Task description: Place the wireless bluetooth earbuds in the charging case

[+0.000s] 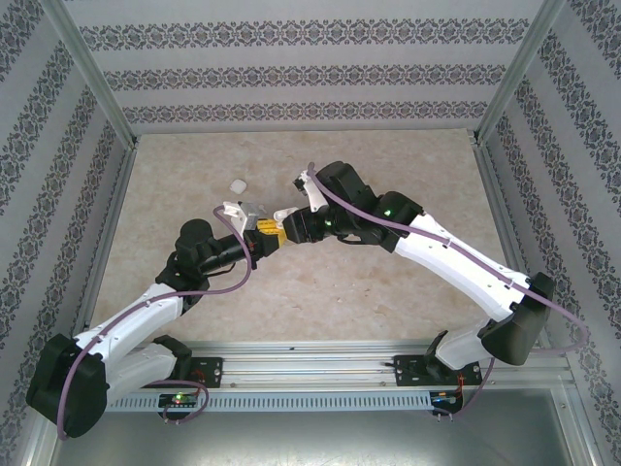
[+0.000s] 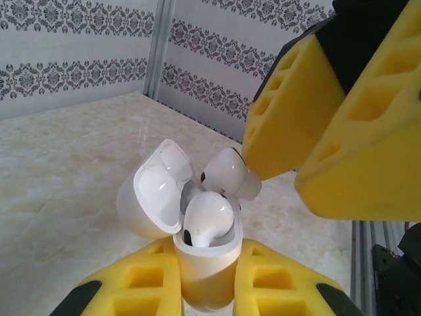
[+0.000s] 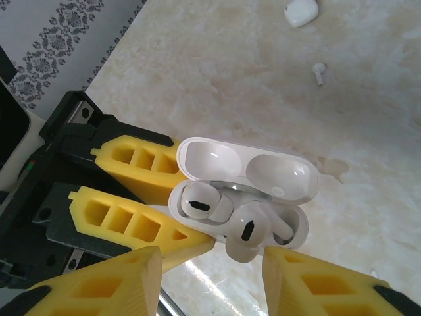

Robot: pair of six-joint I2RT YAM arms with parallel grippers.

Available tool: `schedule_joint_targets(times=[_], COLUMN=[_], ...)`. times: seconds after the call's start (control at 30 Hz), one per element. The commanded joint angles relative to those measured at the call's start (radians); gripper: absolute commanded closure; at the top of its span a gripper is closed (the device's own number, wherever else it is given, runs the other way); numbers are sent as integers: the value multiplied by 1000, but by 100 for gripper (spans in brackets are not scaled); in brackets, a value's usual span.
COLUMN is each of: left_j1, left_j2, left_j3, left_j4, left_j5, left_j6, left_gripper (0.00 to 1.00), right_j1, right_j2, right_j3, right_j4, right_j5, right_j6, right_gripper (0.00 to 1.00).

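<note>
Holding case (image 2: 205,263), my L gripper (image 2: 207,289) shut on it. 1st bud (image 3: 197,203) seated; 2nd bud (image 3: 247,230) tilted, half in, my R gripper (image 3: 235,253) part-open astride. Todo: seat it.

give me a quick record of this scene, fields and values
case: charging case, lid open, clamped in left gripper
earbud one: seated in its slot
earbud two: sticking up from the case, not fully in
right gripper: open, fingers either side of earbud two
on table: loose earbud, second white case
</note>
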Motion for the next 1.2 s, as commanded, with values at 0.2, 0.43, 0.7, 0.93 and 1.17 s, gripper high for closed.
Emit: schedule_joint_targets(times=[0.2, 0.43, 0.7, 0.93, 1.17], left_j1=[7, 6, 7, 6, 7], left_j2=[-1, -3, -8, -4, 4], left_j3=[-5, -2, -1, 0, 3], left_j4=[67, 65, 60, 61, 66], left_j5=[30, 45, 54, 56, 58], left_j6=[7, -2, -7, -10, -12], left_gripper=[100, 100, 100, 100, 100], right_j1=[-31, -107, -122, -115, -108], right_j2=[-47, -110, -86, -56, -29], right_j3=[5, -84, -113, -100, -83], right_j4=[23, 59, 59, 73, 83], right_j5=[-68, -71, -129, -170, -197], right_j6=[88, 177, 198, 196, 197], right_gripper=[55, 73, 83, 85, 85])
